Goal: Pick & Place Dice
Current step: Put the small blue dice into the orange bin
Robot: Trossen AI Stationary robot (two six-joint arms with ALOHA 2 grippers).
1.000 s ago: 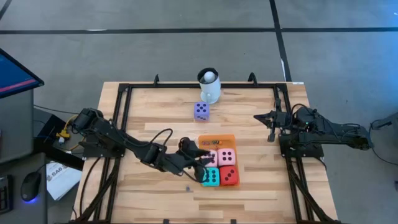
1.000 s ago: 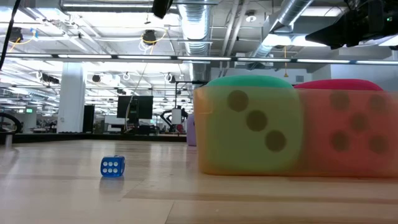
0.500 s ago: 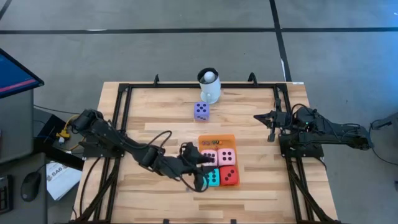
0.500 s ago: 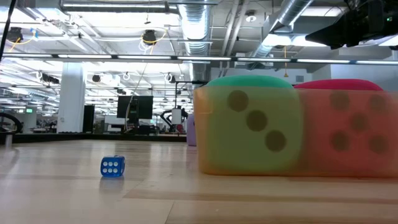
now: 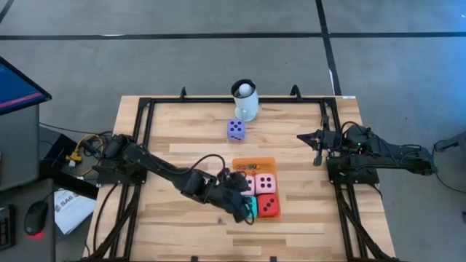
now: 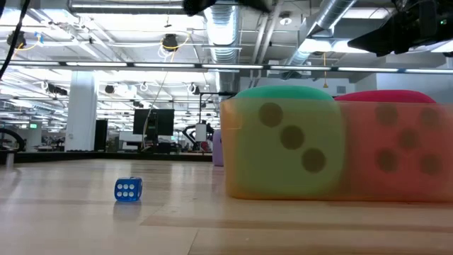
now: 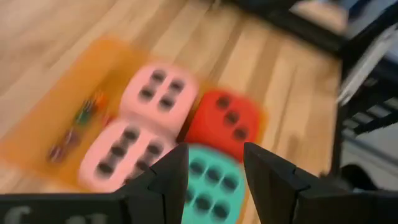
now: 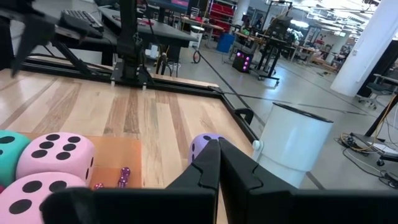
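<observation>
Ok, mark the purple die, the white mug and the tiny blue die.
purple die point(image 5: 235, 129), high view, its top face.
white mug point(image 5: 245, 108), high view, its side wall below the ball.
tiny blue die point(image 6: 128, 189), low view, its six-pip face.

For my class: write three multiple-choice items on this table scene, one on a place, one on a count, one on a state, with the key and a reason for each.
1. Where is the purple die? A on the orange mat; B on bare wood near the white mug; C in the mug.
2. How many pink dice are there? A one; B two; C three.
3. How are the left gripper's fingers? A apart, above the teal die; B closed on the red die; C out of sight.

Key: B, it sits off the mat by the mug; B, two pink dice lie together; A, there is a gap between the fingers.
</observation>
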